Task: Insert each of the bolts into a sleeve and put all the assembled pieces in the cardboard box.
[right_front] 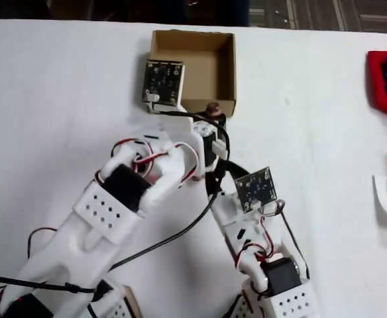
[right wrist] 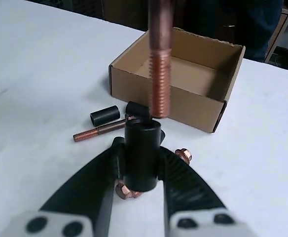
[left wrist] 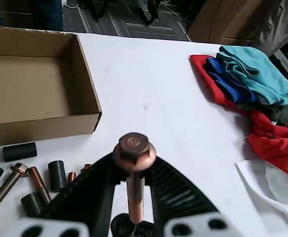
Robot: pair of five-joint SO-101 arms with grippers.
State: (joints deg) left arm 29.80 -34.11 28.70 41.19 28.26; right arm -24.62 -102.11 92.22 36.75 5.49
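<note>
The left claw (left wrist: 134,167) was pressed onto a copper-coloured bolt with a flanged hexagonal head (left wrist: 134,148). The bolt was pinched just under its head, and its shank was held vertically with the threaded end downward. The right claw (right wrist: 140,149) was closed around a black cylindrical sleeve (right wrist: 143,153), which was held upright with its open mouth upward. The bolt's threaded tip was placed directly over that mouth and very close to it; whether the two touched could not be told.

In the high view, both claws were met just at 6 o'clock of an open, shallow cardboard box (right_front: 203,69). Its brown floor was seen bare.

Near the box's outer wall, loose black sleeves (left wrist: 19,151) were spread on the white counter (right_front: 67,86), some lying and some standing. Loose copper bolts (left wrist: 38,183) were laid flat among them.

Further out, a heap of red, blue and teal cloths (left wrist: 247,79) was piled at the counter's 3 o'clock edge in the high view, well apart from the box. The box itself was set at 12 o'clock on the counter.
</note>
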